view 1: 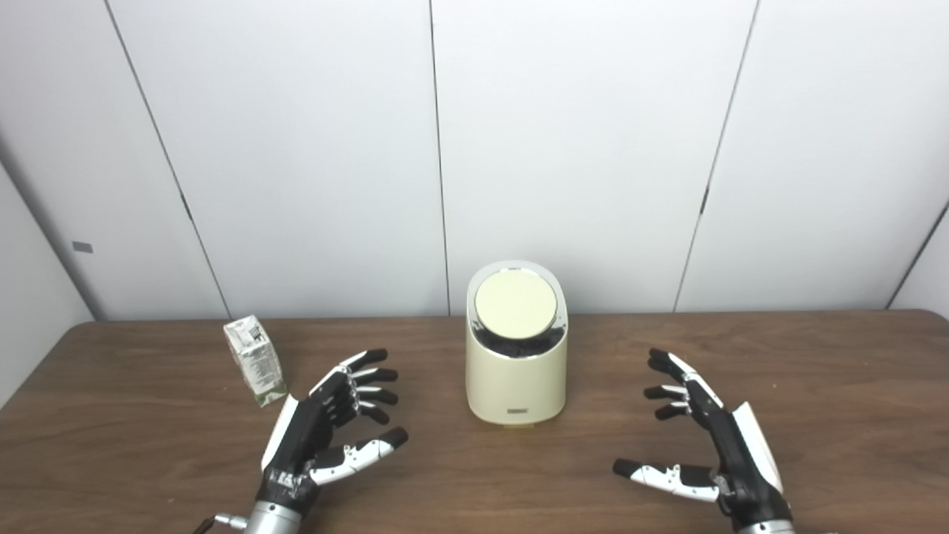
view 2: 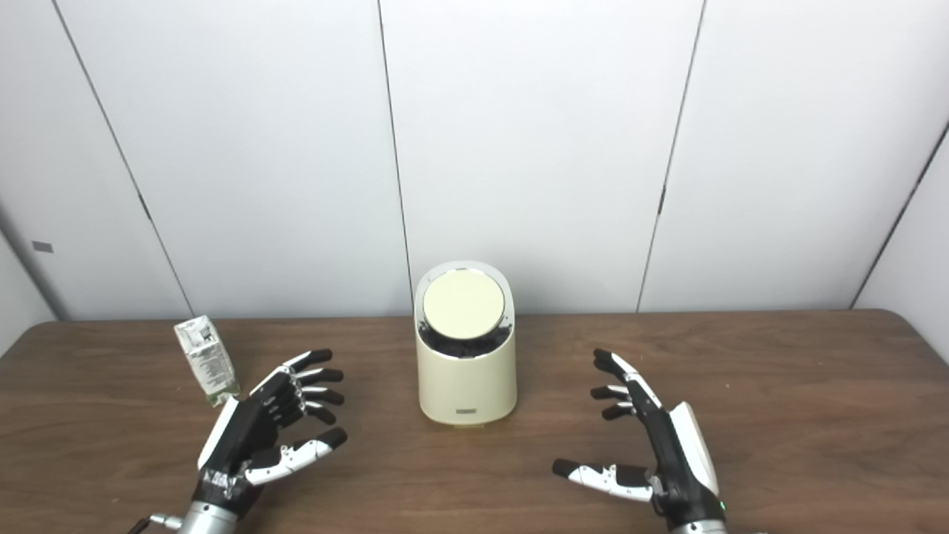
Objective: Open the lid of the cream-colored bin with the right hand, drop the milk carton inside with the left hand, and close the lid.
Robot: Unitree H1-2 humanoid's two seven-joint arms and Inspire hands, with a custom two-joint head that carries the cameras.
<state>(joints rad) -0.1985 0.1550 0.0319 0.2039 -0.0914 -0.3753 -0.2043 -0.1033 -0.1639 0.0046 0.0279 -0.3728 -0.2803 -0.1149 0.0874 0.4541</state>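
the cream-colored bin [view 1: 516, 356] stands mid-surface, its round lid [view 1: 515, 305] down. the milk carton [view 1: 256, 361] stands upright just beyond the left hand [view 1: 319, 430]. the right hand [view 1: 712, 437] waits beside the bin. both hands' fingers are spread, holding nothing, seemingly poised to start.

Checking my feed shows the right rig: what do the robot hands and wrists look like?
Both the left robot hand and right robot hand have black frames, white shell panels, silver-white finger segments and black fingertips. The wrists are silver metal cuffs. A thin cable loops out beside the left wrist.
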